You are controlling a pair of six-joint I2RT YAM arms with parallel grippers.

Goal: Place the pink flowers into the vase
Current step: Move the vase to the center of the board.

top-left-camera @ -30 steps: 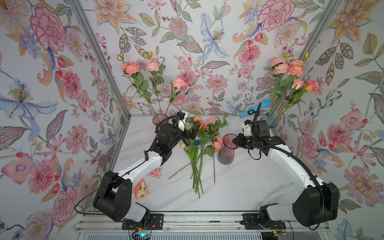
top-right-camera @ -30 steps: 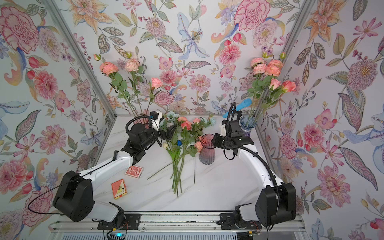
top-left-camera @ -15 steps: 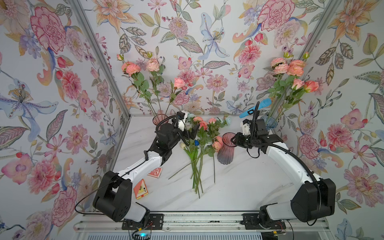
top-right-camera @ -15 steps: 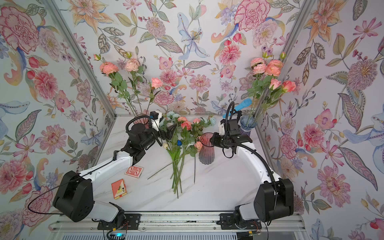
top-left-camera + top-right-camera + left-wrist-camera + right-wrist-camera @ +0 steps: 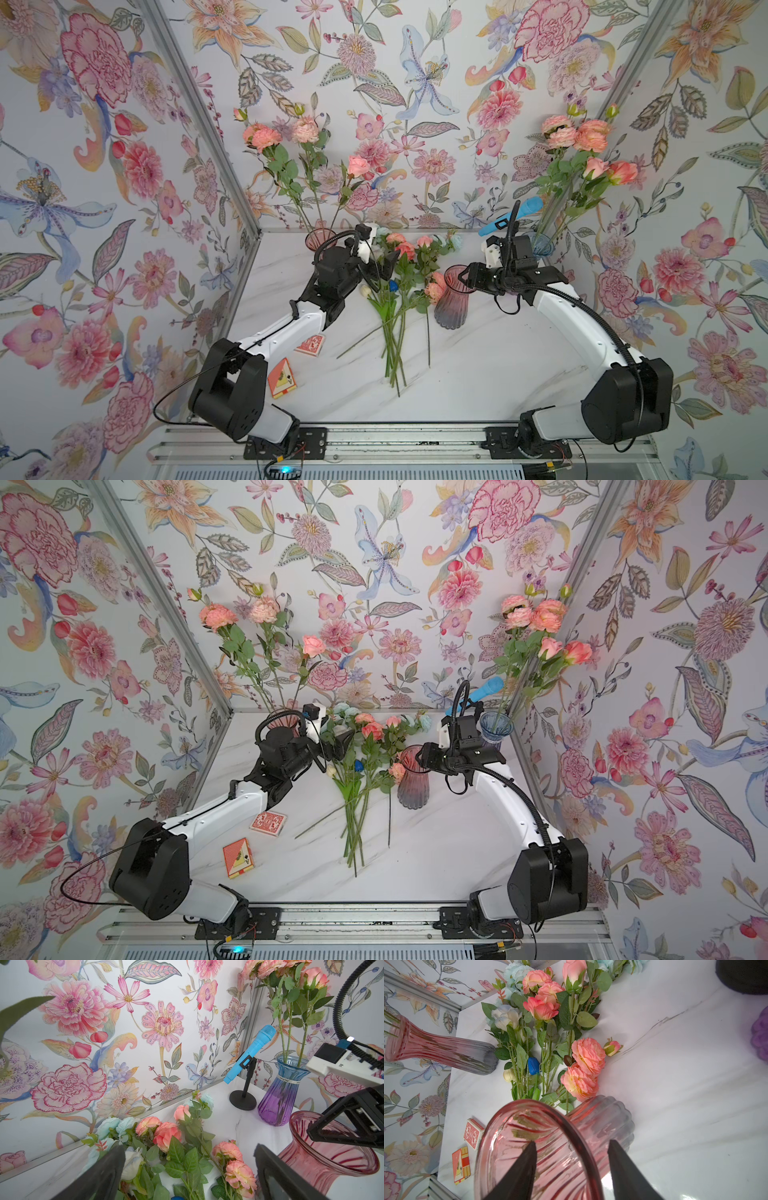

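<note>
Counter: vase stands upright right of centre, empty. Pink flowers lie in a mixed pile just left of it. Right hand has just released the vase rim and now straddles it. Left hand is spread wide and empty over the pile. Judgement: vase set; picking comes next.

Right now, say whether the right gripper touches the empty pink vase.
Apart. Right wrist view: the right gripper straddles the rim of that vase, gaps on both sides.
</note>
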